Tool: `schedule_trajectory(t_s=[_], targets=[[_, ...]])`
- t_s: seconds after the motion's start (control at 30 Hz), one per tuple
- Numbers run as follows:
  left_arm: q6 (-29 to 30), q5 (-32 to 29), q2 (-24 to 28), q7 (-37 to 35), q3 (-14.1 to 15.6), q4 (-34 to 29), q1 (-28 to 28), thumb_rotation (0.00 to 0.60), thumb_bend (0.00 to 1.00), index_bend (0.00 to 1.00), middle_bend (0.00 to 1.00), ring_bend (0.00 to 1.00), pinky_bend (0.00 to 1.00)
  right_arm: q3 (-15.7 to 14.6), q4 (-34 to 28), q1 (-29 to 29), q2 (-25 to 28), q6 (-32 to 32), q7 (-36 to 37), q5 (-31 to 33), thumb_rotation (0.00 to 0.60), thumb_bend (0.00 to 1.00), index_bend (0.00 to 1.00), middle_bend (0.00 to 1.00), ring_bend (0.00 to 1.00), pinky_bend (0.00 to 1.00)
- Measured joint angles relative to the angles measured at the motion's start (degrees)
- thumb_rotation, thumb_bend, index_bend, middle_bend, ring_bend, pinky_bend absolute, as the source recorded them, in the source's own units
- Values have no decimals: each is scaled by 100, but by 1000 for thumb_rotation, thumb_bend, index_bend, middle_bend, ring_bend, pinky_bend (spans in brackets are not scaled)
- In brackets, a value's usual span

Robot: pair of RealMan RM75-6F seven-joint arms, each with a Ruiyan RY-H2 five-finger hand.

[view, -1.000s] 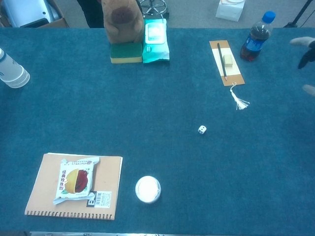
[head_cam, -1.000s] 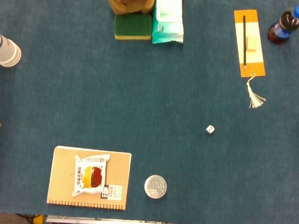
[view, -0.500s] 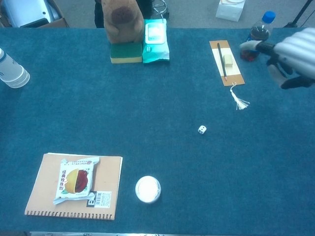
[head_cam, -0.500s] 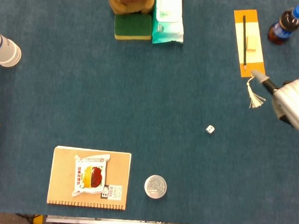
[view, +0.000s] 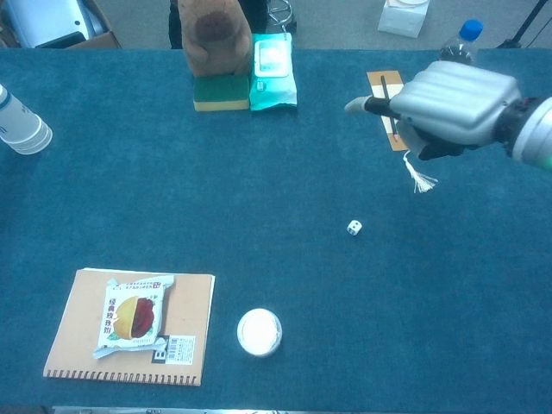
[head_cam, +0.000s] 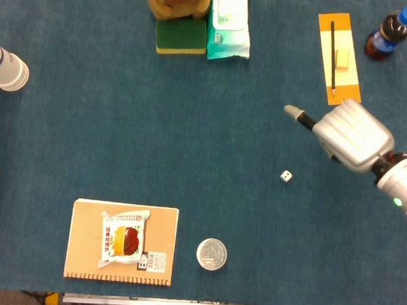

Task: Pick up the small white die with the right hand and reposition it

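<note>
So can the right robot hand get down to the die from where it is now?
Probably yes. The right robot hand hovers just beyond the die, holding nothing. The die sits alone on bare table, with the tassel off to one side, so nothing blocks the way.

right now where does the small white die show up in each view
Head view: the small white die lies on the blue cloth right of centre, below the right hand.
Chest view: the die sits right of centre, below the hand.
Shared landmark: the orange bookmark beyond it.
</note>
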Motion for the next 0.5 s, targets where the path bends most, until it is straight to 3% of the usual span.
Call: schedule_trajectory(t_s=[0.5], targets=[[-44, -16, -44, -113, 2, 105, -12, 600, 38, 0, 0, 0, 200, -411, -305, 1053, -109, -469, -1122, 1765, 600, 1000, 215, 1000, 1000, 1000]])
